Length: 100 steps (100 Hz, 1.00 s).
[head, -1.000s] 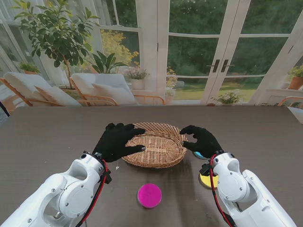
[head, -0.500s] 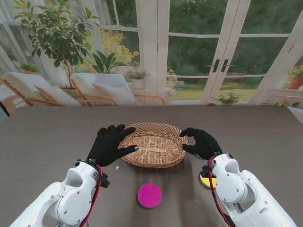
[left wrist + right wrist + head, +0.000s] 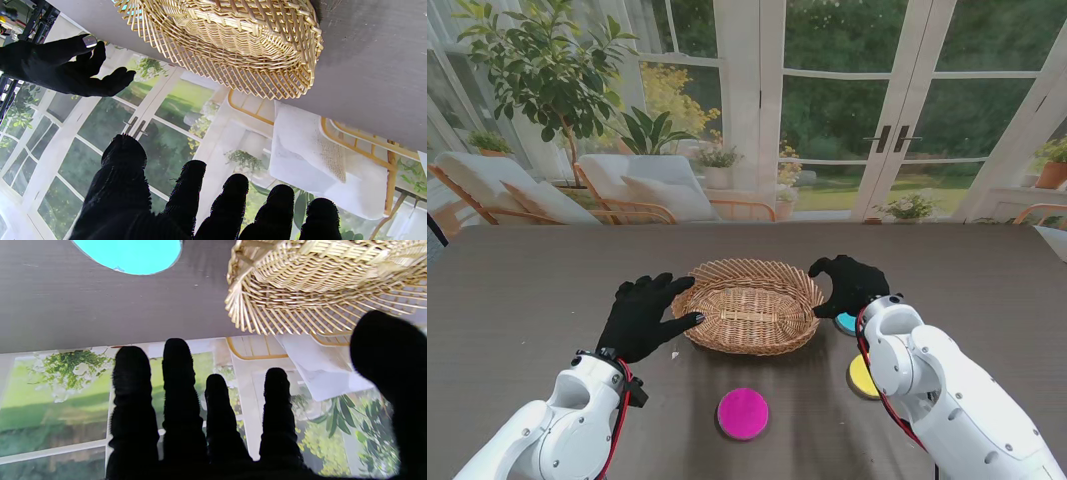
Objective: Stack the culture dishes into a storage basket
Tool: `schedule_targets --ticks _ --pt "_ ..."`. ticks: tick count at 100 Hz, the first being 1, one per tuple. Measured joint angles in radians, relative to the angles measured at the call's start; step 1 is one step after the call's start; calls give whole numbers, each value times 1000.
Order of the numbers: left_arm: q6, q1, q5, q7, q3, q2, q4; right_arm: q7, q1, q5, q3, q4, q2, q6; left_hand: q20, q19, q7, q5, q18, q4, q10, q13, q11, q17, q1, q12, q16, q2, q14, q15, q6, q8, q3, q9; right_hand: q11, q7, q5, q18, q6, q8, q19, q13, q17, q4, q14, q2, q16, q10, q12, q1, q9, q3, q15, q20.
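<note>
Stand view: plain wicker basket [image 3: 747, 307], unlabelled magenta dish [image 3: 743, 413], no writing.

Daylight pours in through the glass doors [image 3: 867, 110] beyond the desk's far edge, bright and even. The dark desk [image 3: 517, 290] takes a soft sheen with no hard glare. The basket [image 3: 747, 305] casts a faint shadow toward the near edge. The stand's view is sharp throughout. In both wrist views the black fingers [image 3: 186, 196] are underexposed, nearly silhouettes, and the thumb [image 3: 390, 350] close to the lens is blurred.
</note>
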Motion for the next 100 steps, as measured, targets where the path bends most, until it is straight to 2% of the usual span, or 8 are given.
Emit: schedule_targets --ticks 1,13,25,53,75,100 --pt "1 1 0 0 -1 0 -1 2 7 0 -5 6 0 4 0 0 0 0 0 0 0 0 0 0 0 0 0 7 0 0 0 0 0 0 -3 -10 0 -3 -5 5 12 0 0 0 -3 -10 8 0 3 0 -7 0 17 17" --pt "4 17 5 4 -6 0 -15 9 80 -17 -67 79 3 64 9 0 0 4 0 0 1 1 3 0 0 0 0 8 7 0 0 0 0 11 55 -7 -41 -26 -18 56 133 28 0 -8 -41 -75 89 -1 47 0 -43 0 207 45" --pt "4 27 14 8 -10 0 -24 8 130 -37 -116 146 2 123 11 0 0 16 0 0 2 1 3 0 0 1 0 8 7 0 1 0 0 11 83 4 -83 -37 -28 91 183 55 0 -17 -69 -88 121 -1 74 0 -69 1 313 68" --pt "11 37 16 11 -13 -1 -36 -9 175 -26 -159 240 -3 202 13 0 0 17 0 0 8 1 3 4 0 1 1 8 8 0 1 0 0 12 96 15 -111 -47 -17 113 193 66 0 -17 -81 -87 126 -1 85 -2 -93 1 340 68" --pt "9 38 19 9 -15 -1 -36 0 209 -38 -180 315 0 175 23 0 0 17 0 0 8 2 3 8 0 2 1 8 8 1 1 0 0 12 104 22 -111 -47 -13 114 202 66 0 -18 -81 -87 117 -1 85 -13 -93 1 340 68" --pt "11 40 24 7 -16 0 -37 -28 256 -35 -262 403 6 181 23 0 0 17 0 0 8 2 4 8 0 3 2 8 8 1 1 0 0 12 104 13 -149 -48 -29 114 202 66 0 -29 -81 -87 115 -1 85 -48 -93 0 338 68"
